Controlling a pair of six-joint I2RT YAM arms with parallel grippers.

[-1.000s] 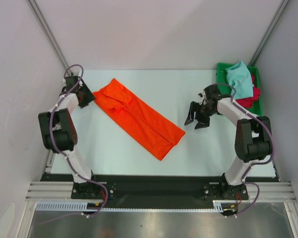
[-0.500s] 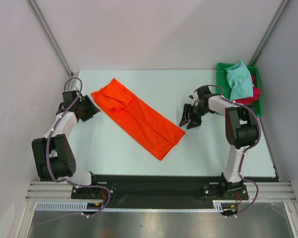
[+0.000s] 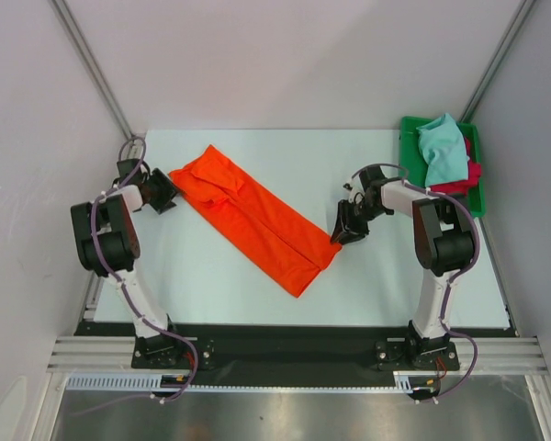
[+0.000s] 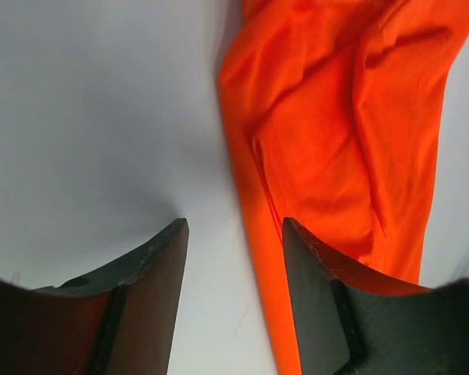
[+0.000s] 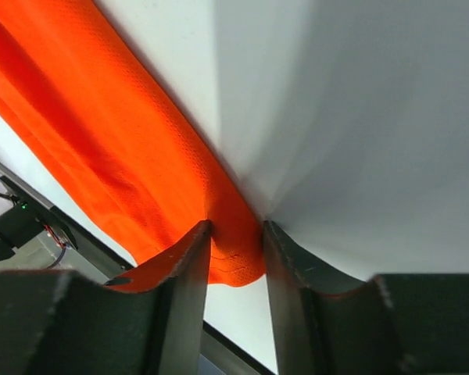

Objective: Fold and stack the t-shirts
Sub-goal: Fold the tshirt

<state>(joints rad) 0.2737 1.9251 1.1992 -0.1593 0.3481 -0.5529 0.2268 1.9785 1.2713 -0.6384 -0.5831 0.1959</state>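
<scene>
Over the last second the right hand (image 3: pixel 342 230) has been travelling left across the worktop (image 3: pixel 193 285) and narrowing its jaws. It is now reaching the lower right corner of the orange t-shirt (image 3: pixel 257 216). In the right wrist view that hand (image 5: pixel 236 226) is straddling the hem corner, with cloth filling the gap between its fingers, but whether the pinch is complete cannot be told. The left hand (image 3: pixel 163 195) is hovering at the shirt's upper left end. Its wrist view shows this hand (image 4: pixel 234 226) released and empty over bare surface, just beside the cloth edge. The shirt is lying as a long folded strip, running diagonally from upper left to lower centre. In the inspector's judgement the shirt is about to be turned straight. Open surface is lying below and left of the strip. At upper right the teal t-shirt (image 3: pixel 444 147) and red t-shirt (image 3: pixel 466 179) are waiting in the green tray (image 3: pixel 409 129), heaped together.
</scene>
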